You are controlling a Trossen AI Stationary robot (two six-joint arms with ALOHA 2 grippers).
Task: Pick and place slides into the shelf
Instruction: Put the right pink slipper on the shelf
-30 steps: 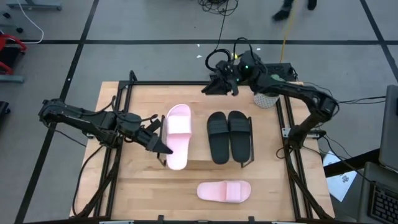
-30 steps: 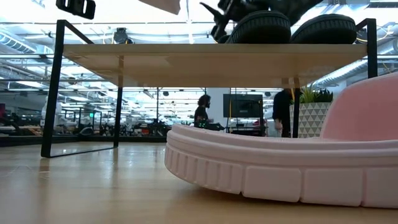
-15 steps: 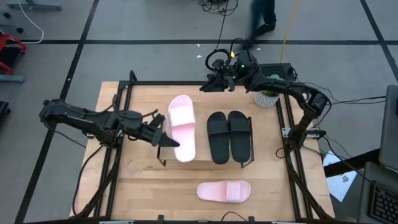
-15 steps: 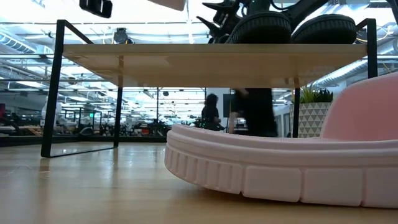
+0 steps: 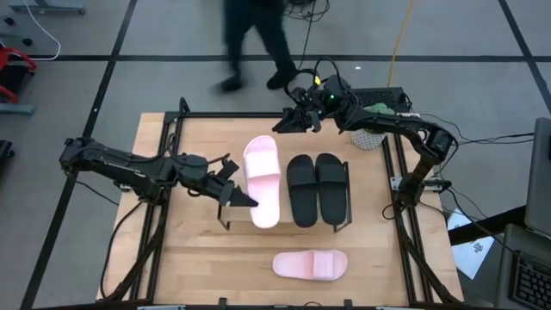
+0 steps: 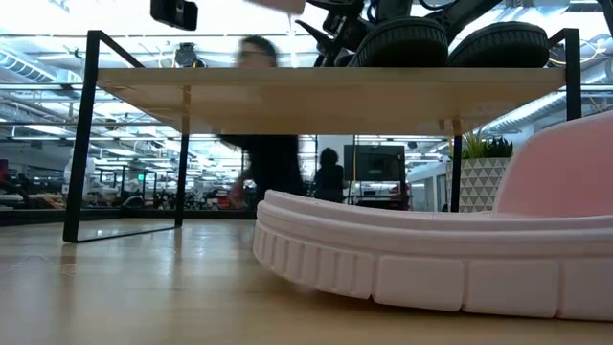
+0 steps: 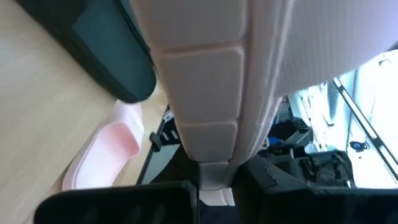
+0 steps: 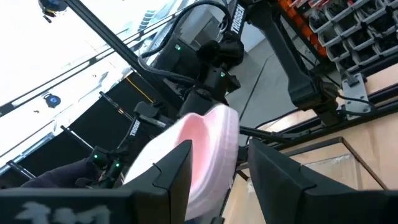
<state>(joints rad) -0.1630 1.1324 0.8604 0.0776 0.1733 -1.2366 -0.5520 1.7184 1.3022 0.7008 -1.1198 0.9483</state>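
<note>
A pale pink slide [image 5: 263, 181] hangs over the left part of the shelf [image 6: 326, 86], beside the black pair [image 5: 316, 189] whose soles rest on the shelf's top. My left gripper [image 5: 239, 198] is shut on this slide from the left. My right gripper [image 5: 282, 127] is at the slide's far end, and in the right wrist view that end [image 8: 211, 140] shows between its parted fingers. I cannot tell whether they touch it. A second pink slide [image 5: 310, 264] lies sole down on the table near its front edge. My left gripper pinches the pink slide's left sole edge [image 7: 205, 155] between its two fingers, close to the slide's near end. The fingers come about level from the table's left and lie across the slide. The slide is lifted clear above the shelf's top, lying lengthwise from near to far.
A white patterned plant pot [image 5: 368, 138] stands at the table's far right corner. The shelf's thin black legs [image 6: 81, 134] stand on the wooden table [image 5: 189, 267]. A person [image 5: 254, 43] walks across the floor beyond the far edge.
My left gripper has gone toward the table's right edge with the pink slide, which has come a little nearer the black pair and turned slightly. My right gripper has sunk a little toward the slide's far end.
</note>
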